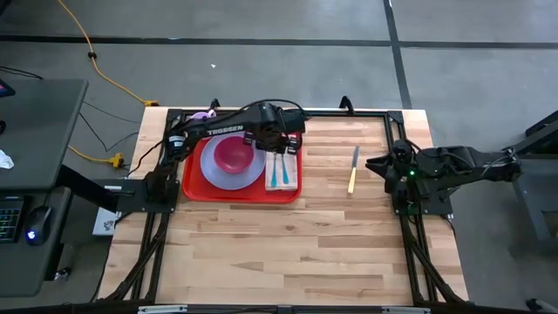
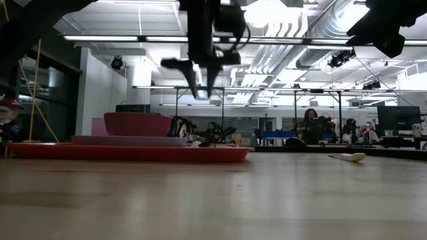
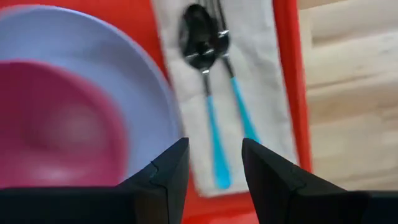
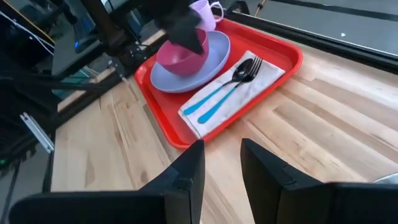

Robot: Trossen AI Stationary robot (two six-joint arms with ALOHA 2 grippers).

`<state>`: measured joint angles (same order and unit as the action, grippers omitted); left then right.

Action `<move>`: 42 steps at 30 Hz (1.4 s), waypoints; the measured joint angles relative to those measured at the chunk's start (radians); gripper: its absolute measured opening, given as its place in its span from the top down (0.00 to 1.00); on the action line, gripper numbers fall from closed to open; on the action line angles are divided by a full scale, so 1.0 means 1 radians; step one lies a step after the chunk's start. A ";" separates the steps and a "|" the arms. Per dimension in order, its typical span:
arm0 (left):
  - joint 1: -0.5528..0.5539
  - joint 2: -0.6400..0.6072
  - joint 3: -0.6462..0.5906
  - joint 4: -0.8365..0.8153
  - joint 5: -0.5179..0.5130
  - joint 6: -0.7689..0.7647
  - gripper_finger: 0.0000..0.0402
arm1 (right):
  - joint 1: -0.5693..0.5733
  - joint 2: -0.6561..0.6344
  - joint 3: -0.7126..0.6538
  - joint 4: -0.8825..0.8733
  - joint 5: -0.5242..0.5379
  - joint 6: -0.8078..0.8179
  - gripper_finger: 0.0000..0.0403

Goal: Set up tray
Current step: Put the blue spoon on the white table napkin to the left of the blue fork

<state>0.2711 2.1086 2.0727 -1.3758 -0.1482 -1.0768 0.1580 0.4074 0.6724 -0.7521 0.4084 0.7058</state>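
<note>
Where high view partly hides it, lavender mug [image 4: 204, 14] on tray [image 4: 283, 70]

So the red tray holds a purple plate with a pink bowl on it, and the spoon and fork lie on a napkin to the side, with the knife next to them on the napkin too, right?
Not quite. The knife lies on the bare wooden table, well apart from the red tray, as the high view shows. The rest is right: plate, pink bowl, spoon and fork on the napkin.

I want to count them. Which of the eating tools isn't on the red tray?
The yellow-handled knife. It lies alone on the bare wooden table, while the blue-handled spoon and fork rest on the napkin inside the tray.
</note>
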 joint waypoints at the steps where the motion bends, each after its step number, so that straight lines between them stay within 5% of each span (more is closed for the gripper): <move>1: -0.014 0.000 0.031 -0.048 -0.023 0.005 0.55 | 0.000 0.010 0.000 0.003 -0.001 -0.003 0.80; 7: -0.106 -0.002 0.171 -0.195 -0.122 0.020 0.55 | 0.000 0.103 0.000 0.046 -0.031 -0.042 0.80; 21: -0.241 -0.156 0.190 -0.196 -0.302 -0.084 0.55 | -0.006 0.276 0.000 0.247 -0.085 -0.169 0.80; 37: -0.271 -0.297 0.182 -0.194 -0.456 -0.052 0.55 | -0.302 0.509 0.000 0.569 -0.502 -0.312 0.80; 42: -0.271 -0.401 0.062 -0.195 -0.473 -0.078 0.55 | -0.373 0.596 0.000 0.710 -0.619 -0.322 0.80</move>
<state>-0.0002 1.7074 2.1351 -1.5708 -0.6210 -1.1546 -0.2146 1.0032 0.6724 -0.0416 -0.2109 0.3836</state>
